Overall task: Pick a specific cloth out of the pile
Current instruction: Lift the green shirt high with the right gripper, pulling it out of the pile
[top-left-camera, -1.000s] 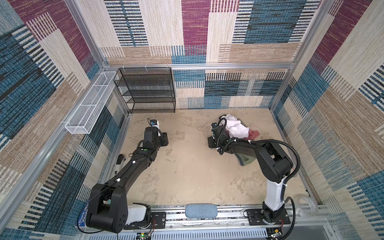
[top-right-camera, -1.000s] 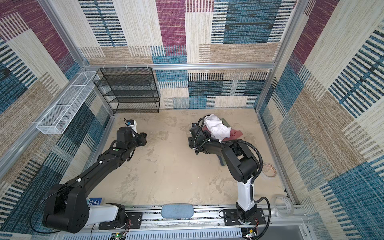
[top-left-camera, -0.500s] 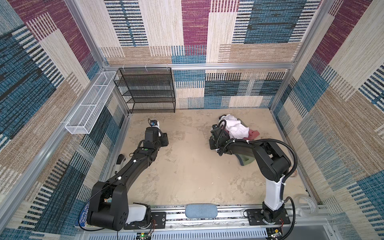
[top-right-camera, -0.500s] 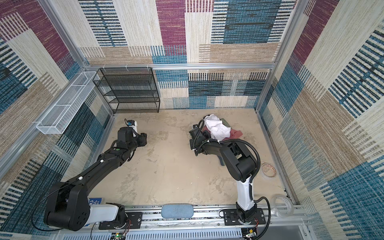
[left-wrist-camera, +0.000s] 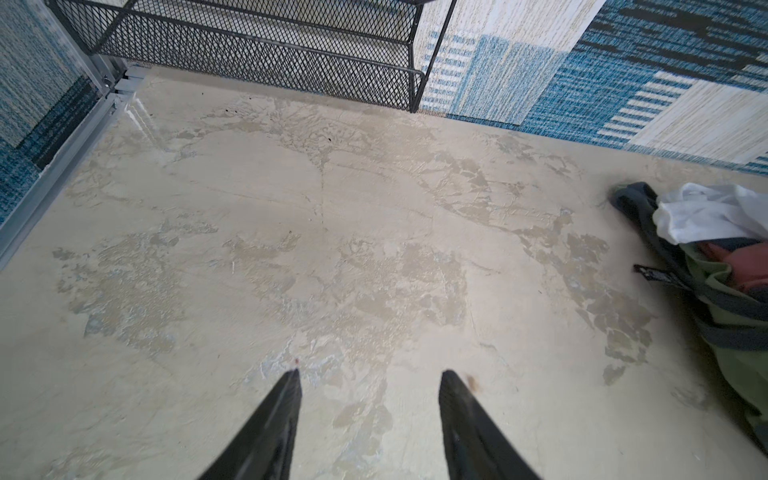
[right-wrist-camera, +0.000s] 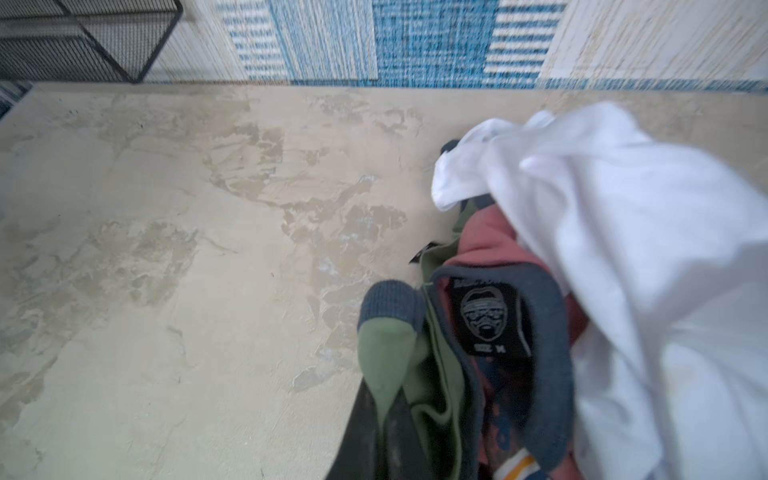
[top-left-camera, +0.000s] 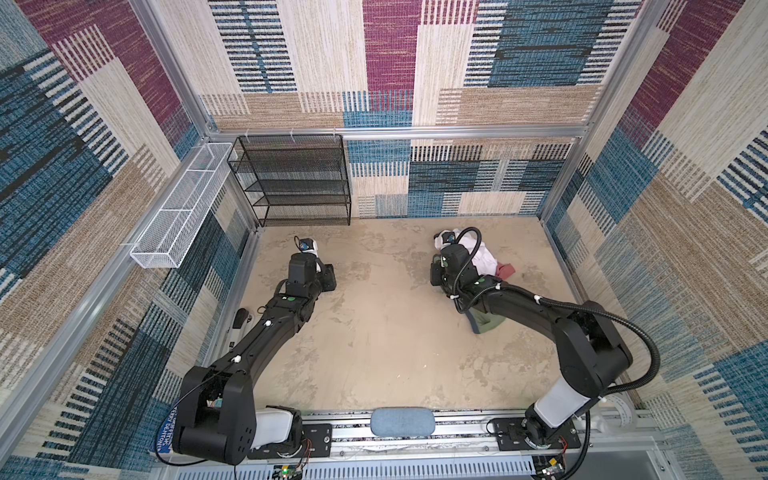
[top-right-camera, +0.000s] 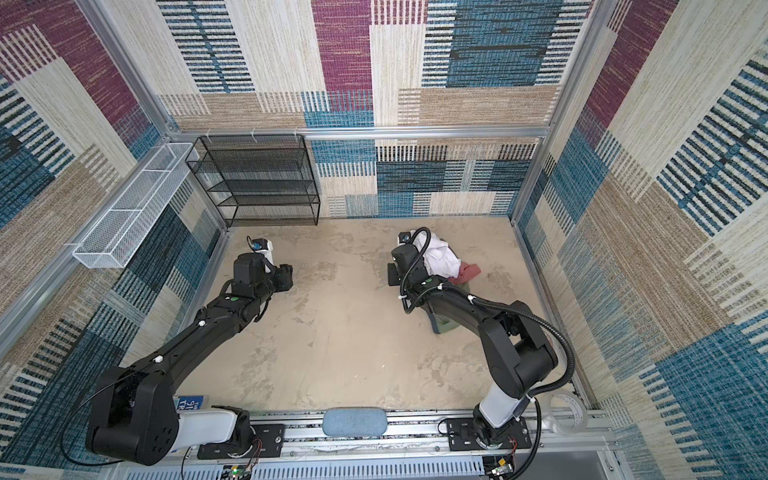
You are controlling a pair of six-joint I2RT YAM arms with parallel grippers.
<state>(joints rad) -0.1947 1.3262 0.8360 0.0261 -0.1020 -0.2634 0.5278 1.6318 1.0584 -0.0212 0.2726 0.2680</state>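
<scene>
1. Fabric bunches in the right claw point(right-wrist-camera: 382, 415), which is clenched on a fold of the olive-green cloth point(right-wrist-camera: 382, 345) just below its grey-blue cuff point(right-wrist-camera: 390, 303). Both dark fingers show, one on each side of the fold.
2. Beside the grip, the cloth's grey-blue collar band point(right-wrist-camera: 552, 332) rings a small black label point(right-wrist-camera: 490, 320). A rust-red garment point(right-wrist-camera: 486, 237) and a navy-and-orange patterned piece point(right-wrist-camera: 503, 399) lie inside the neck opening.
3. A white garment point(right-wrist-camera: 602, 249) drapes over the far side of the collar. It tops the pile point(top-left-camera: 486, 259), which sits toward the back right of the floor point(left-wrist-camera: 291, 208) in both top views.
4. The cloth lies at the pile's edge and partly under it. In a top view, one green end trails out from beneath the right arm toward the front.
5. The left claw point(left-wrist-camera: 370, 378) hangs released and empty above bare floor, well apart from the pile and near the black wire shelf point(top-left-camera: 291, 178).
6. Trouble ahead, as judged from this scene:
   - A pull could drag the white and red garments along, since they rest on and inside the cloth.
   - The narrow pinch near the cuff may slip once the garment's weight comes onto it.
   - The stretch under the arm could catch there and stall the lift.
</scene>
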